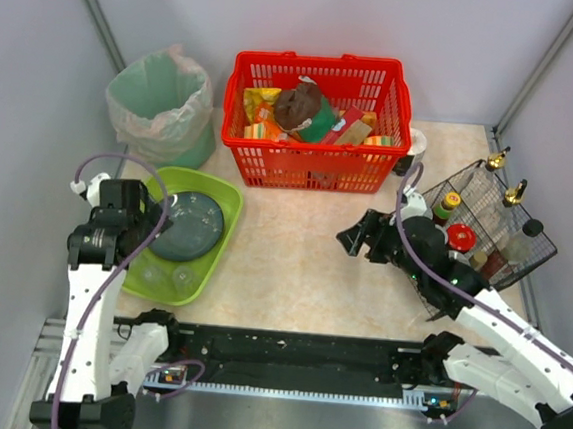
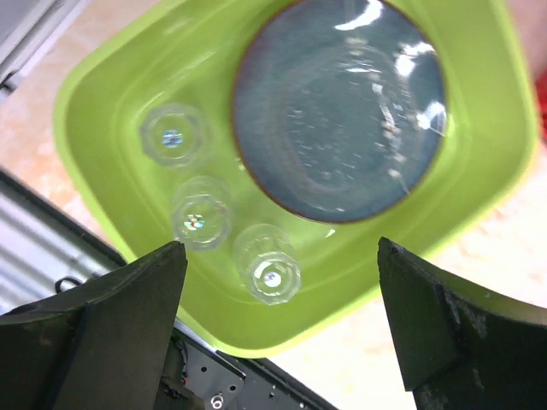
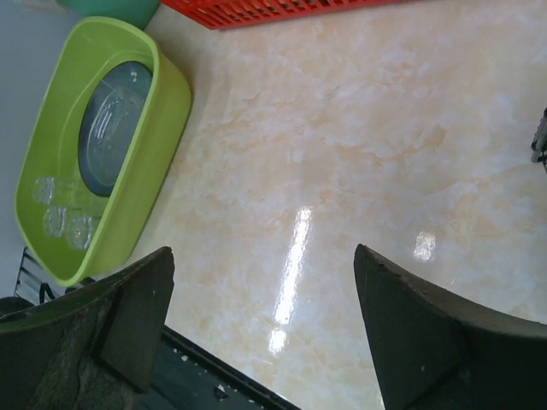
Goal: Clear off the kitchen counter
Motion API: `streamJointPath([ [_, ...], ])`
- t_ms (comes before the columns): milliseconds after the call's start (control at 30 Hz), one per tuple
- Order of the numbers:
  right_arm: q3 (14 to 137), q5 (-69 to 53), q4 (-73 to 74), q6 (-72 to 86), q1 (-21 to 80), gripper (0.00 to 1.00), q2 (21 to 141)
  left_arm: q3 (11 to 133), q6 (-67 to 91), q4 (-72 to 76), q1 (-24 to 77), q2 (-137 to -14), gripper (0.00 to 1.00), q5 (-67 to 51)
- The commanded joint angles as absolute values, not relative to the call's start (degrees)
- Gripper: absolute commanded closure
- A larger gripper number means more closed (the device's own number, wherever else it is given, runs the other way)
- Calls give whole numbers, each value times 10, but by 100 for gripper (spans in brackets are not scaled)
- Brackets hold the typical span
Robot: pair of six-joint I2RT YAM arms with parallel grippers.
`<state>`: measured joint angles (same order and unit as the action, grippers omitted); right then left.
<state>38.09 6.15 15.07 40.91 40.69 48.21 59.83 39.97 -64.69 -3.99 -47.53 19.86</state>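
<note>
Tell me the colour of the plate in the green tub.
The plate is blue-grey with a brown rim; clearest in the left wrist view.

No lettering can be read anywhere

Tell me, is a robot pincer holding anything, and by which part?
No, nothing is held. The left pincer gapes open over the lime-green tray, and the right pincer gapes open over the kitchen counter.

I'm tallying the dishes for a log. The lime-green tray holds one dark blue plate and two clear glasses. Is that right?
Not quite. The lime-green tray holds one dark blue plate and three clear glasses, not two; the left wrist view shows all three.
</note>
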Motion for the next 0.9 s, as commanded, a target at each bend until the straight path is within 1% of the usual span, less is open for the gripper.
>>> streamJointPath([
  [0, 452, 38, 224, 338, 400, 15, 437, 645, 285, -619, -41, -431, 4, 18],
  [100, 501, 31, 279, 323, 400, 13, 425, 643, 263, -571, -38, -398, 1, -122],
  [200, 542, 20, 316, 314, 400, 12, 414, 635, 274, -522, -18, -383, 1, -249],
  [300, 569, 43, 349, 308, 400, 12, 392, 619, 297, -480, -3, -360, 1, -326],
  [400, 598, 73, 375, 311, 400, 13, 374, 613, 305, -461, 31, -338, 1, -358],
  [567, 628, 57, 404, 323, 400, 13, 363, 601, 300, -455, 56, -319, 1, -375],
  [867, 652, 56, 450, 323, 400, 14, 321, 581, 272, -416, 76, -334, 1, -381],
])
